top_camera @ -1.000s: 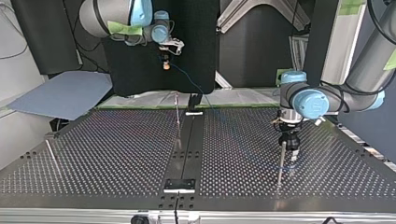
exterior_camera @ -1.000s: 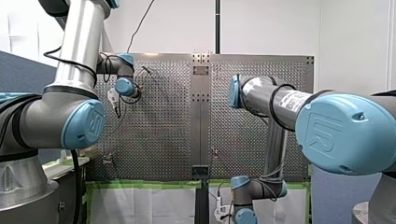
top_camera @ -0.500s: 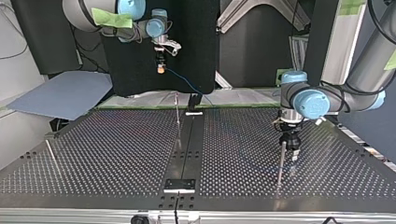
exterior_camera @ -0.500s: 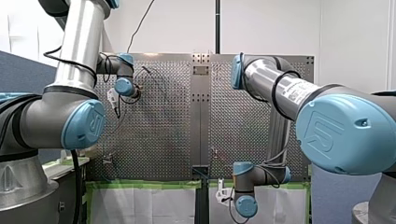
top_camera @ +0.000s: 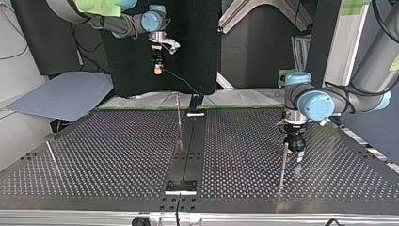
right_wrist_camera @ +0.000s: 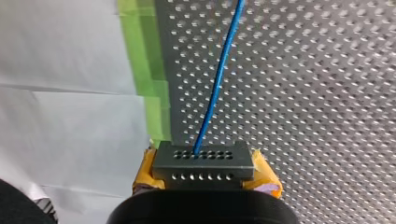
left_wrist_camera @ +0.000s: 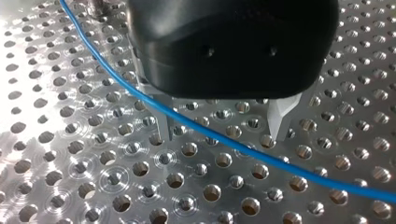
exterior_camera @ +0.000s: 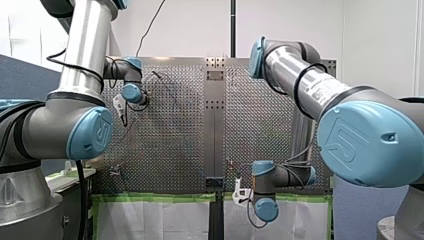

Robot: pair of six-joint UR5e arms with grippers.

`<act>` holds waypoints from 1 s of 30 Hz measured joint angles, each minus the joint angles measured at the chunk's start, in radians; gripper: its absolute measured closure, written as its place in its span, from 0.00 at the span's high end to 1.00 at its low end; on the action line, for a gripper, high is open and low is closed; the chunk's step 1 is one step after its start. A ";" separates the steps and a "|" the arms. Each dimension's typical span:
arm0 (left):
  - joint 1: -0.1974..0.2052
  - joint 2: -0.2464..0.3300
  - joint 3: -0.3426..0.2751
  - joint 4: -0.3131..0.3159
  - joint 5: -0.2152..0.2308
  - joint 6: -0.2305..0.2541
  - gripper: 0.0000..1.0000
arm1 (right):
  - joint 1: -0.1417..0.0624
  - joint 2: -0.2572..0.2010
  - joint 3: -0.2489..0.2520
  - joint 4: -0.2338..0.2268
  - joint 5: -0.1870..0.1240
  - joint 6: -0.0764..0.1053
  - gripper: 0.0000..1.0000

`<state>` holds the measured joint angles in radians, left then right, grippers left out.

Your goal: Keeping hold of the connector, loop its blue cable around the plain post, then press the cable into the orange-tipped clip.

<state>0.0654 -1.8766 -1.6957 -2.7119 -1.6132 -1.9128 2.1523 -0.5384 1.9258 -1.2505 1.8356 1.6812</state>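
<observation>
In the right wrist view my right gripper is shut with its yellow pads on a grey connector. The blue cable leaves the connector over the perforated plate. In the top view that gripper hangs high beyond the table's far edge, and the cable sags from it towards the table. My left gripper is open just above the plate. The cable runs across under its metal fingers. It stands beside a thin upright post at the top view's right.
Another thin post rises near the table's middle by the dark centre strip. A third post leans at the top view's left. Green tape and white sheeting border the plate below my right gripper.
My right arm has carried the connector leftward in the top view and upward in the front view, its elbow lifting. My left gripper has hardly moved and stays open.
</observation>
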 joint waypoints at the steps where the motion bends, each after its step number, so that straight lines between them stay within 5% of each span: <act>1: 0.000 0.000 0.000 0.000 0.000 0.000 1.00 | -0.001 -0.009 0.009 -0.003 0.000 0.000 0.00; 9: 0.004 0.000 0.000 0.000 -0.001 -0.003 1.00 | -0.009 -0.075 0.072 -0.039 -0.017 -0.030 0.00; 20: 0.010 0.000 0.000 -0.002 -0.001 -0.004 1.00 | -0.036 -0.169 0.100 -0.047 -0.085 -0.127 0.00; 30: 0.011 0.000 0.000 -0.005 -0.001 -0.013 1.00 | -0.069 -0.175 0.118 -0.076 -0.187 -0.135 0.00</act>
<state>0.0764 -1.8766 -1.6955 -2.7170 -1.6143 -1.9256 2.0833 -0.7131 2.0434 -1.3260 1.6489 1.5458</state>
